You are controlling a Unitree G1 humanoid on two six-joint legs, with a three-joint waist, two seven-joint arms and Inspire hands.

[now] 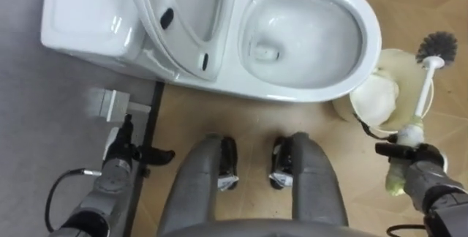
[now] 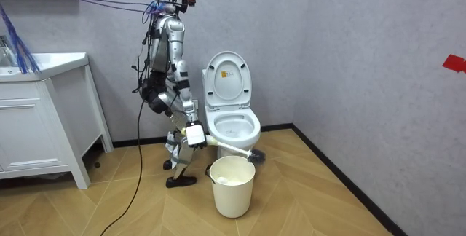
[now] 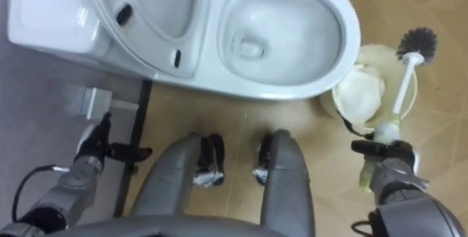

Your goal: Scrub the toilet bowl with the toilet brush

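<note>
R hand [image 1: 418, 170] has fingers curled tight round the pale-green grip of a white-handled toilet brush w/ dark bristle head [image 1: 426, 82]. The head sticks out well beyond the fingertips, over the far rim of a round cream plastic bucket [image 1: 395, 54]. To the L of those fingers sits the white ceramic toilet [image 1: 369, 28], lid up. L hand [image 1: 121, 153] idle, fingers loosely spread, holding nothing. Progress, as I judge it: brush in hand, bowl not yet scrubbed
</note>
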